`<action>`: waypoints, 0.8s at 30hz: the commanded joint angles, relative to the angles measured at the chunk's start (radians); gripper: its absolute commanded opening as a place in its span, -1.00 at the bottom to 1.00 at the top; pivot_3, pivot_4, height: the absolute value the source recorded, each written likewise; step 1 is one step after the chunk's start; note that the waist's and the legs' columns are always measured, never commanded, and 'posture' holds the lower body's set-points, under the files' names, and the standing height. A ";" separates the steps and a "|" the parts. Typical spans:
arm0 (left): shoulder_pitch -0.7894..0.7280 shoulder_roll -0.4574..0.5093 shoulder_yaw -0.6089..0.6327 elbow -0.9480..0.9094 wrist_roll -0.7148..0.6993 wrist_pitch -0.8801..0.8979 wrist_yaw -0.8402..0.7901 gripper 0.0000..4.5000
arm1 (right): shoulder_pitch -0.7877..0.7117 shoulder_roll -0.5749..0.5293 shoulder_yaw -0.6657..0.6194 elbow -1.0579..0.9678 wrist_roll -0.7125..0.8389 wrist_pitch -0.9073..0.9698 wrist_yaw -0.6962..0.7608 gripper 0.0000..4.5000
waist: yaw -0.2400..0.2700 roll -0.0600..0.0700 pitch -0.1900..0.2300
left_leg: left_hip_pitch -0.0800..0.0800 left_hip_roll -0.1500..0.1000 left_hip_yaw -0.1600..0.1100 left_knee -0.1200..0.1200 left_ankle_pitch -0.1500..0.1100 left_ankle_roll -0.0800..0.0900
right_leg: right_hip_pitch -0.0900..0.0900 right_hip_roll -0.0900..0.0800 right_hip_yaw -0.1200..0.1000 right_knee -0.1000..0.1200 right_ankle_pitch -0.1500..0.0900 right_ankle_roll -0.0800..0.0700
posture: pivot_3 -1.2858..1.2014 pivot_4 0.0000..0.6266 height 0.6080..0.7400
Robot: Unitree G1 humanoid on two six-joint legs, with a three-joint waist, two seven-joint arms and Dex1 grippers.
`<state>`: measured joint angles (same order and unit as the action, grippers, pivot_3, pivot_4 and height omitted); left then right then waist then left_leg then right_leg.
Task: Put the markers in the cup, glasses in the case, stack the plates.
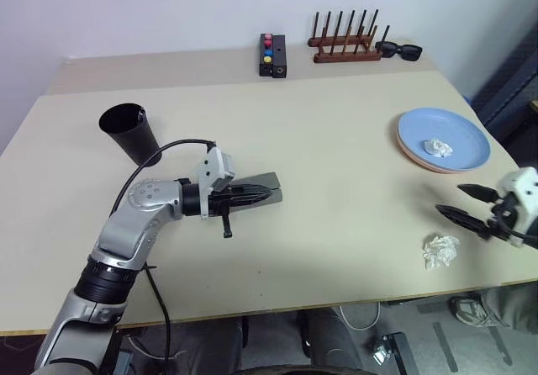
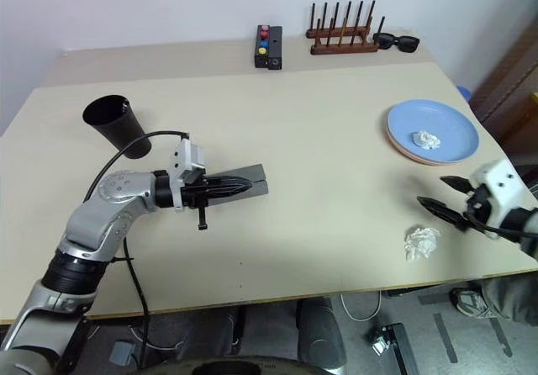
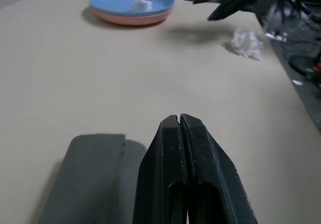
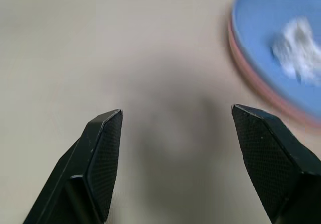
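Note:
The black cup [image 1: 130, 131] stands upright at the table's left. The grey case [image 1: 267, 183] lies closed near the middle, and my left gripper [image 1: 269, 193] lies shut along its lid with nothing between the fingers [image 3: 193, 153]. The light blue plate [image 1: 458, 131] sits stacked on the pink plate [image 1: 419, 161] at the right, with a crumpled white paper [image 1: 438, 147] in it. My right gripper [image 1: 450, 199] hangs open and empty over the table's right edge, on the near side of the plates. The markers are out of view.
A second crumpled white paper [image 1: 440, 250] lies near the front right edge. At the back stand a wooden peg rack [image 1: 345, 45], black sunglasses [image 1: 400, 50] and a black box with coloured buttons [image 1: 271, 55].

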<state>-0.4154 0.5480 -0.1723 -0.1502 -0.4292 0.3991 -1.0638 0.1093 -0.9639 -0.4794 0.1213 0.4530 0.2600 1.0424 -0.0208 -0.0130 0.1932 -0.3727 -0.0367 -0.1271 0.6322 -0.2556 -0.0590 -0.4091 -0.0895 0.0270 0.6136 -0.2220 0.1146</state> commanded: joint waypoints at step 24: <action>-0.005 -0.022 0.009 -0.031 -0.017 0.000 -0.047 -1.00 | 0.198 0.042 -0.014 -0.322 -0.029 0.126 -0.015 -0.99 | 0.008 0.000 0.000 | 0.000 0.000 0.000 0.002 0.000 0.000 | -0.002 0.000 0.000 -0.001 0.000 0.000 | 0.03 -0.52 0.88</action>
<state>-0.4242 0.5271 -0.1805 -0.1420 -0.4266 0.4047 -1.1099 0.3360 -0.9233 -0.4464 -0.1579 0.4005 0.3888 1.0495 -0.0131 -0.0132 0.1933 -0.3728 -0.0367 -0.1271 0.6338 -0.2557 -0.0591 -0.4108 -0.0898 0.0266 0.6126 -0.2222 0.1151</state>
